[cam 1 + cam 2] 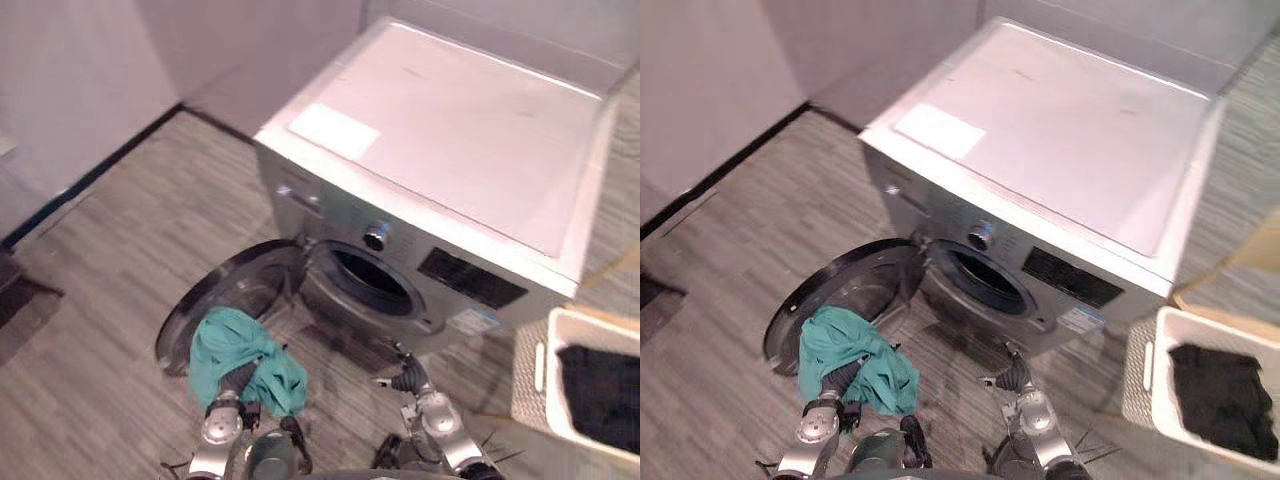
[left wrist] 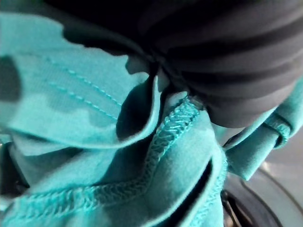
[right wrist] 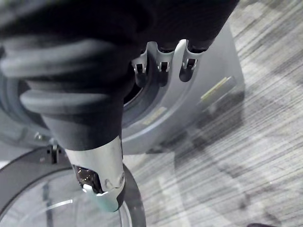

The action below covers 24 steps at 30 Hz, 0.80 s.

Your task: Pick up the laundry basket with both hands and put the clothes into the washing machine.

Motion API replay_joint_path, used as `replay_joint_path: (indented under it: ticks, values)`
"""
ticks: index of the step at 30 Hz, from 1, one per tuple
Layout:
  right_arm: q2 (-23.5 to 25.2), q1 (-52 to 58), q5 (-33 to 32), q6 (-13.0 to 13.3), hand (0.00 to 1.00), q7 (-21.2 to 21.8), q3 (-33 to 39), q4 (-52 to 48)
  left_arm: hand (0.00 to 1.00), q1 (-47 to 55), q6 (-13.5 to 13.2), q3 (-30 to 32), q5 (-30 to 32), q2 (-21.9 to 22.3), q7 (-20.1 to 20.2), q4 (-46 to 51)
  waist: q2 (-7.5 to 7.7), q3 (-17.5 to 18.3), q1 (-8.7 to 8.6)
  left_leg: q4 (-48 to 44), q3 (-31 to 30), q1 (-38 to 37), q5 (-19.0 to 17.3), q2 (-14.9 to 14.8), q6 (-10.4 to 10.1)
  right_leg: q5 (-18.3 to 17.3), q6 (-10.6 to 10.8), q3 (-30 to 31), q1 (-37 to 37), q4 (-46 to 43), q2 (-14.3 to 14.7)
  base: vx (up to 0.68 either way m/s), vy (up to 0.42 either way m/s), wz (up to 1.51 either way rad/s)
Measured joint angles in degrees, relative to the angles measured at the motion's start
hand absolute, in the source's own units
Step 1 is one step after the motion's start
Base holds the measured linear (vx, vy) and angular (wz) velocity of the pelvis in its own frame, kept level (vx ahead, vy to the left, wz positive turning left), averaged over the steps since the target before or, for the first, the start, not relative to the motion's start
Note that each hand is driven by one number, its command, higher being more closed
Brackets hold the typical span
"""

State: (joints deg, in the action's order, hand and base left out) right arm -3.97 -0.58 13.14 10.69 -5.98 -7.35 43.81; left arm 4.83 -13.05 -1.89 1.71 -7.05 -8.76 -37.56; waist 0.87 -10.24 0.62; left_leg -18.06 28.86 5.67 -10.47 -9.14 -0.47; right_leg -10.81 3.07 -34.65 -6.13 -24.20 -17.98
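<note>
A teal garment hangs draped over my left hand, held off the floor in front of the washing machine's open round door. In the left wrist view the teal cloth wraps right up against the hand's dark cover and hides the fingers. The drum opening of the silver washing machine gapes dark, just right of the garment. My right hand hovers low before the machine's front, below the opening, with relaxed fingers, the thumb held out, and nothing in it.
A white laundry basket stands on a tan chair to the right of the machine, with dark clothes inside. A pale wall with a dark skirting runs along the left. The open door lies low, swung out to the left.
</note>
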Motion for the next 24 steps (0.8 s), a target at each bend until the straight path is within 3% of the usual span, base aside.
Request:
replay_joint_path:
  ticks: [3,4,6,7,8,9,11,12,13,14,15,18,20,24]
  values:
    - [-0.2,1.9,0.0,0.0,0.00,-0.1,0.6,0.0,1.00,0.2,0.0,-0.2,0.0,0.2,0.3,0.0,0.03,0.0,0.09,-4.5,1.5,-1.4,-0.2,-2.1,-0.1,-0.4,0.8,4.0,2.3,6.0,2.9,0.12,-0.132,-0.79]
    - [-0.6,2.5,0.0,0.0,0.00,-0.1,0.6,0.1,1.00,0.1,0.1,-0.1,0.0,0.2,0.6,0.0,-0.08,0.0,0.06,-10.1,1.0,0.4,-0.2,-4.3,-0.2,-0.5,1.6,5.1,3.1,7.5,4.1,0.12,-0.158,-0.72]
    - [-2.1,3.3,-0.3,-0.1,0.00,-0.4,0.5,0.1,1.00,0.8,0.3,-0.2,0.0,1.1,1.0,0.2,-1.69,-0.9,0.19,-23.3,-3.4,3.8,0.5,-9.0,0.8,-0.5,1.5,7.6,5.1,8.3,6.8,0.11,-0.080,-0.87]
    - [-2.5,3.2,-0.3,-0.2,0.00,-0.5,0.4,0.1,1.00,1.6,0.4,-0.4,-0.1,1.8,1.0,0.2,-1.45,-1.4,0.55,-29.0,-7.9,6.5,1.0,-9.6,0.7,-0.8,1.3,10.1,6.1,8.3,7.3,0.12,0.078,-1.15]
    - [-3.3,2.6,-0.3,-0.5,0.00,-1.5,0.8,0.1,1.00,1.8,0.4,-1.8,0.0,2.3,1.1,0.3,-1.16,-1.8,0.54,-27.5,-13.7,8.1,-4.3,-5.9,-2.0,-0.9,1.3,13.1,5.7,7.6,6.4,0.12,0.118,-1.11]
    - [-3.6,2.2,-0.3,-0.6,0.00,-1.7,1.0,0.1,1.00,1.5,0.4,-2.5,0.0,2.3,1.2,0.3,-0.89,-2.0,0.38,-25.7,-15.6,8.7,-5.0,-4.3,-2.4,-0.8,1.3,14.1,5.4,7.4,6.0,0.12,0.120,-1.09]
    - [-3.6,2.0,-0.2,-0.7,0.00,-1.7,1.9,0.1,1.00,0.8,0.4,-3.3,-0.1,2.6,1.1,0.5,-1.01,-2.2,0.32,-17.4,-20.7,9.9,-4.8,-0.9,-2.8,-0.9,1.3,17.5,4.1,6.1,5.7,0.08,0.174,-0.91]
    - [-3.8,2.1,-0.2,-0.7,0.00,-1.7,1.9,0.0,1.00,0.5,0.3,-4.1,-0.2,2.6,1.0,0.8,-2.57,-1.8,0.39,-9.4,-24.3,9.4,-0.8,0.4,-4.7,-1.7,2.9,19.3,3.0,4.1,6.4,0.08,0.254,-0.94]
    - [-3.1,1.9,-0.1,-0.9,0.00,-1.8,1.9,0.1,1.00,0.0,0.3,-4.9,-0.8,1.8,0.9,1.1,-1.18,-2.3,0.49,-10.5,-23.5,9.7,-2.0,1.5,-4.1,-3.9,4.9,22.1,1.0,1.2,5.1,0.11,0.264,-0.77]
    - [-2.7,2.0,0.0,-0.9,0.00,-1.7,1.8,-0.1,1.00,-0.5,0.3,-4.9,-1.1,1.5,0.8,1.3,-0.33,-2.4,0.19,-10.9,-23.2,10.1,-2.3,2.3,-3.7,-4.4,5.3,22.9,-0.4,-0.2,4.1,0.09,0.197,-0.30]
    - [-2.3,2.2,0.1,-0.8,0.00,-1.6,1.9,-0.2,1.00,-2.6,0.3,-4.9,-1.4,1.0,0.3,1.6,1.52,-3.3,-0.20,-13.2,-22.5,11.9,-2.9,3.3,-2.7,-5.2,5.6,23.7,-2.9,-3.7,2.4,0.03,0.163,0.05]
    - [-2.8,0.2,0.5,-1.1,0.00,-1.8,2.0,-0.2,1.00,-5.5,0.3,-5.1,-1.7,1.1,-0.5,3.5,0.35,-7.7,-0.20,-20.2,-21.4,15.4,-5.0,3.2,-1.9,-5.8,5.4,25.7,-7.4,-10.0,1.2,-0.06,0.144,-0.19]
    - [-3.1,-3.6,0.4,-1.1,0.00,-2.7,1.9,-0.2,1.00,-6.9,0.2,-5.2,-2.2,0.7,-1.7,4.9,-0.57,-10.5,-0.42,-26.0,-19.5,19.0,-9.0,2.7,-0.8,-7.9,6.3,29.3,-13.3,-17.0,0.7,-0.13,0.162,-0.55]
    - [-3.5,-8.5,-0.9,-1.1,0.00,-4.5,2.0,-0.6,1.00,-11.8,0.2,-5.1,-4.1,0.3,-4.4,5.6,-0.53,-14.4,-1.53,-35.0,-17.6,26.4,-13.2,0.7,0.3,-11.6,8.5,32.9,-22.5,-25.3,0.3,-0.15,0.061,-0.34]
